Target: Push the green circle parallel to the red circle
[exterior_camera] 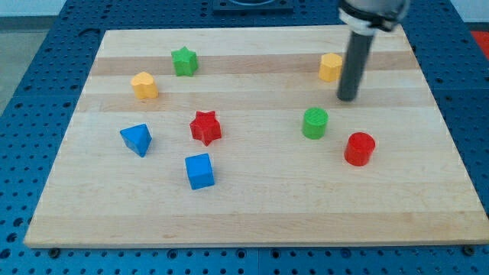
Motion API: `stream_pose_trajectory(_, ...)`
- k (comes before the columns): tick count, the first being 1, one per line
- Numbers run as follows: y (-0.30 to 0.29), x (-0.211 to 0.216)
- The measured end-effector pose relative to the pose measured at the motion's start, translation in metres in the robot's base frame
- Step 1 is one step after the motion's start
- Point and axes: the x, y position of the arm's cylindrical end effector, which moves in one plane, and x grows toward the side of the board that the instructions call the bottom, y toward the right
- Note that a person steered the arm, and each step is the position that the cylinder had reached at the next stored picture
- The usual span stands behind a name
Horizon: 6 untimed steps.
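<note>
The green circle [314, 123] stands on the wooden board toward the view's right. The red circle [359, 148] stands just below and to the right of it, a small gap between them. My tip [348, 98] rests on the board above and to the right of the green circle, apart from it, and just below the yellow block [331, 67]. The rod rises from the tip toward the view's top.
A green star [184, 61] and a yellow block [144, 85] lie at the upper left. A red star [205, 127], a blue triangle [137, 139] and a blue cube [199, 171] lie left of centre. The board's right edge [451, 137] is well to the right of the red circle.
</note>
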Motion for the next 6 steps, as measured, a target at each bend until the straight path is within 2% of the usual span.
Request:
stream_pose_trajectory(1,0.008,0.046)
stream_pose_trajectory(2,-0.02,0.1)
stream_pose_trajectory(3,-0.092,0.108)
stream_pose_trajectory(4,-0.099,0.066)
stream_pose_trajectory(6,-0.038,0.057)
